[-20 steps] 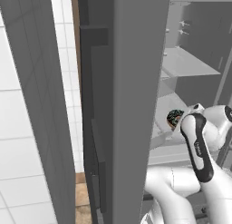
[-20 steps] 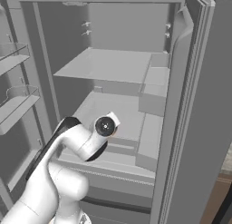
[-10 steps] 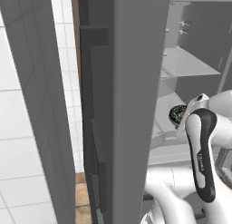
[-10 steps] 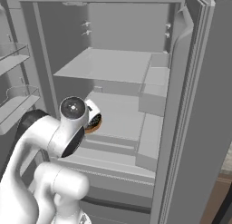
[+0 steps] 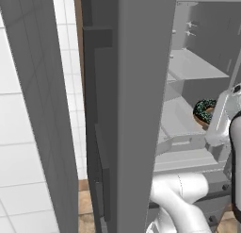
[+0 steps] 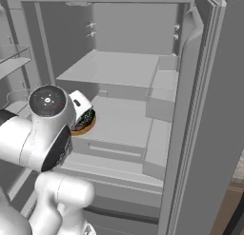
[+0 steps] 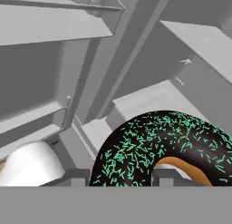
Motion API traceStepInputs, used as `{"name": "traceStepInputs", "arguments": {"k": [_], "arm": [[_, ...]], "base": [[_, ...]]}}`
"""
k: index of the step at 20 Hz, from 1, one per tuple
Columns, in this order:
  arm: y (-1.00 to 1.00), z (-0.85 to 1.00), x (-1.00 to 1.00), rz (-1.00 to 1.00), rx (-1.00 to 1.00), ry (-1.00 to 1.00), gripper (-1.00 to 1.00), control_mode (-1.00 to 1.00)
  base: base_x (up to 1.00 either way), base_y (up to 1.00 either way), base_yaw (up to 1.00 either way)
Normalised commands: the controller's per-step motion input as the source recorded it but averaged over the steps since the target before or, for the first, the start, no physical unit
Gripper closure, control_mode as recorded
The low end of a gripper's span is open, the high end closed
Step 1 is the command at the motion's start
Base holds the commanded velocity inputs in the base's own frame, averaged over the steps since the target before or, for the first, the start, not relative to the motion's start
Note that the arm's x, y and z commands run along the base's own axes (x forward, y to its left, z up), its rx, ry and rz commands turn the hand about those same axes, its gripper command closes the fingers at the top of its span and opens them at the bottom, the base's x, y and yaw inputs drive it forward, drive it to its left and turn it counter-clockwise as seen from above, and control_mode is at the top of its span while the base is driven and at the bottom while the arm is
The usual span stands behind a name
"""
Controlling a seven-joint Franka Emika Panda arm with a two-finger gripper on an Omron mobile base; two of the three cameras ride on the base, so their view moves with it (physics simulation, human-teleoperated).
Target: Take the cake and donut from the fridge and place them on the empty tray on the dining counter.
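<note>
The donut [image 7: 163, 141], a dark chocolate ring with green specks and an orange underside, sits close up between my fingertips. My gripper [image 7: 120, 178] is shut on the donut. In the base views the donut [image 5: 203, 112] [image 6: 86, 121] hangs with the hand in front of the open fridge [image 6: 124, 67], over its lower pale shelf. The gripper [image 5: 212, 120] is partly covered by my own arm. The cake, the tray and the dining counter are out of view.
The fridge's open left door [image 5: 136, 86] stands tall and close on my left, with a white tiled wall [image 5: 28, 133] beyond it. The right door [image 6: 209, 115] stands open on the other side. Door bins [image 6: 12, 55] jut out at the left.
My arm has swung and the hand has turned, carrying the donut with it: rightward and slightly up in the left base view, leftward in the right base view. The grip stays the same.
</note>
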Motion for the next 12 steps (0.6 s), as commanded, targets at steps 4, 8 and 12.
{"name": "traceStepInputs", "arguments": {"k": [4,8,12], "arm": [[0.00,0.33,-1.00,0.00,-0.01,-0.32,1.00,-1.00],[0.00,0.00,-0.99,-0.01,0.00,-0.37,1.00,-1.00],[0.12,0.00,-0.34,-0.04,0.00,-0.11,1.00,-1.00]], "base": [[0.00,0.00,0.00],[0.00,0.00,0.00],[0.00,0.00,0.00]]}}
